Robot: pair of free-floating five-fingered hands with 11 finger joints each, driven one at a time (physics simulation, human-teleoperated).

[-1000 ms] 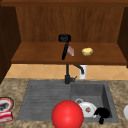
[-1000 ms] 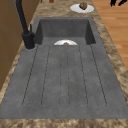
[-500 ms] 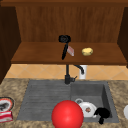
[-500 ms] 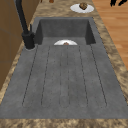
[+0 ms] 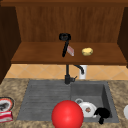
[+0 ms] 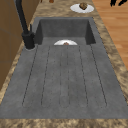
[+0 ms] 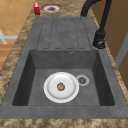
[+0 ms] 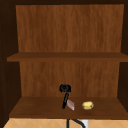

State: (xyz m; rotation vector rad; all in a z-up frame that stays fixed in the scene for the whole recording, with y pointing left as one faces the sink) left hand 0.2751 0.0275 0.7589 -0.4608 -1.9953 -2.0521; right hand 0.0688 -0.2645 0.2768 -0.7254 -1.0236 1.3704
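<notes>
— White plate (image 5: pixel 87 109): where is it?
— On the sink (image 5: pixel 107 92) floor, beside the drain. In the front view the right robot hand (image 5: pixel 102 113) hangs at its right rim; I can't tell its grip.
— And the left robot hand (image 5: pixel 64 37)?
— Up at the shelf (image 5: pixel 37 56), stretched downward beside a pink packet (image 5: pixel 70 50); grip unclear too.

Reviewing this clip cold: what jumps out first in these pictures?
A big red ball fills the near edge of the front view, before the sink. Beside it, a black robot hand hovers at the basin's near right corner, close to a white plate lying on the basin floor. On the wooden shelf above, another robot hand sits by a small pinkish card and a yellow lump.
</notes>
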